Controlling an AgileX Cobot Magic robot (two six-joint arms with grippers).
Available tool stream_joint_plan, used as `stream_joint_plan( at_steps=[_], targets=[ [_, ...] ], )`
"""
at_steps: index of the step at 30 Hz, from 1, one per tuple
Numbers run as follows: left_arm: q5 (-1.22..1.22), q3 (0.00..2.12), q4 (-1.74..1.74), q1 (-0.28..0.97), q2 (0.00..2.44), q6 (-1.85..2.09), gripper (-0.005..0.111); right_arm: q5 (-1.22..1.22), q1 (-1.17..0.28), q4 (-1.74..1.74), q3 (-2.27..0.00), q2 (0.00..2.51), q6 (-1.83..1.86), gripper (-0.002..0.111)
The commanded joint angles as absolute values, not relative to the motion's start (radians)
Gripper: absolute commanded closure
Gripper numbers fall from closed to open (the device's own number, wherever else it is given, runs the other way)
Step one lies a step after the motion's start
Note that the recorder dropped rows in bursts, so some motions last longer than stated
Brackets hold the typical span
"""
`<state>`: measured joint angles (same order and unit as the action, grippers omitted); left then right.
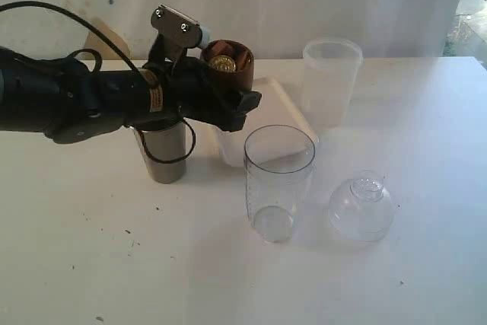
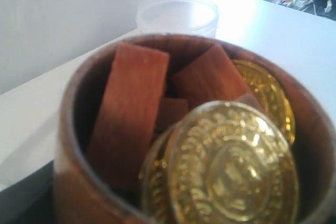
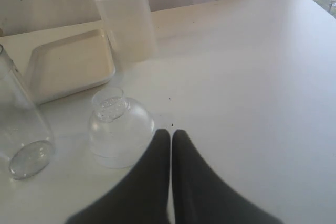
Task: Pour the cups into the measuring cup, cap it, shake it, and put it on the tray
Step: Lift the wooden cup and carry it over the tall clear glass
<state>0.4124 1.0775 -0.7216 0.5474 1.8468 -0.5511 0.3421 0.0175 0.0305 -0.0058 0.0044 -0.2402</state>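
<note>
1. The wooden cup was held up off the bench in the left gripper, whose jaws were clamped on its sides. It was left of and above the measuring cup.
2. The cup's mouth showed toward the exterior camera. Inside it lay reddish-brown blocks and gold coins, the largest coin leaning near the rim.
3. The steel tumbler stood upright on the bench beneath the left arm, with its top hidden by the arm.
4. The measuring cup stood upright and uncapped near the middle of the bench. Nothing could be made out inside it.
5. The cap rested on the bench just right of the measuring cup, neck up and not touching it.
6. The tray lay flat behind the measuring cup, with its left part hidden by the arm.
7. A frosted tumbler stood upright just beside the tray's far right corner.
8. The right gripper had its jaws pressed together and held nothing. It was held up well away from the cap, and the exterior view did not show it.
</note>
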Motion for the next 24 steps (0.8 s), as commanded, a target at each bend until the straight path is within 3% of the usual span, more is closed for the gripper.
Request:
stream_joint_plan(
  at_steps=[1,24],
  targets=[
    [0.456,1.108,-0.727,0.550,1.850,-0.529,0.107,0.340,0.020,0.038,0.000,0.000,-0.239,0.107],
    [0.501,1.108,-0.901,0.570,1.857,-0.380,0.107,0.340,0.020,0.038,0.000,0.000,-0.239,0.107]
  ],
)
